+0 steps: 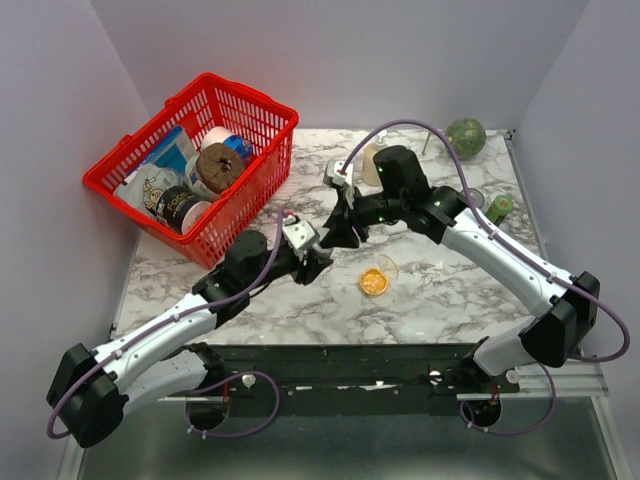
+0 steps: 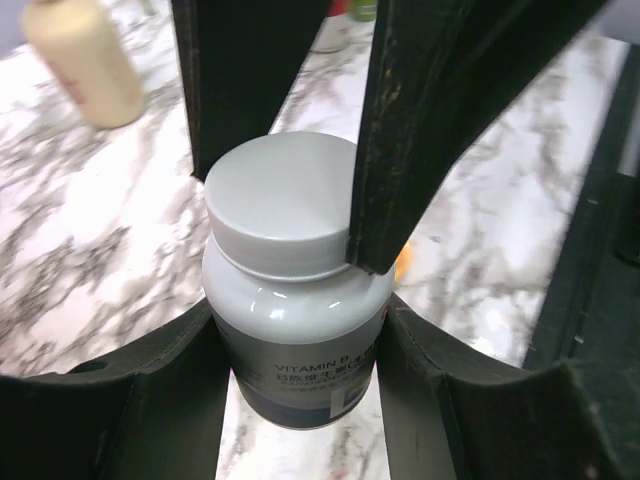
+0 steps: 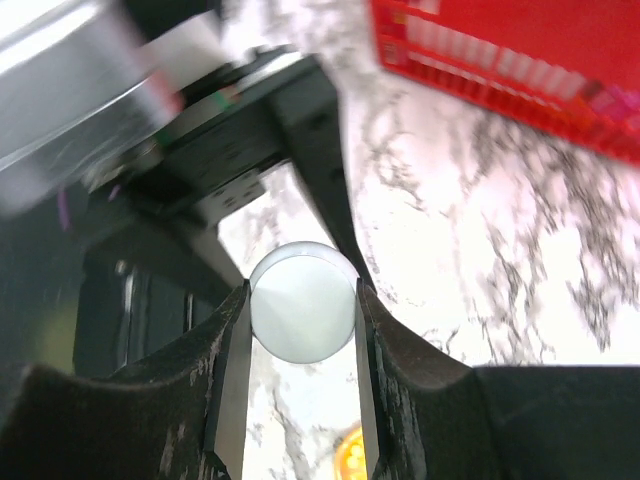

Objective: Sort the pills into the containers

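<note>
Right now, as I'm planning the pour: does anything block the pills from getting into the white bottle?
Yes: the white cap is on the pill bottle, held in the left gripper. The right gripper clamps that cap. The pills sit in the orange dish.

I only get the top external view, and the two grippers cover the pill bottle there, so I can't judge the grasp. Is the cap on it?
Observer: Yes. The left wrist view shows the white cap seated on the pill bottle.
Operator: Which gripper holds what?
Observer: The left gripper clamps the bottle's body, below the cap.
Operator: And the right one?
Observer: In the right wrist view, the right gripper has a finger against each side of the cap.
</note>
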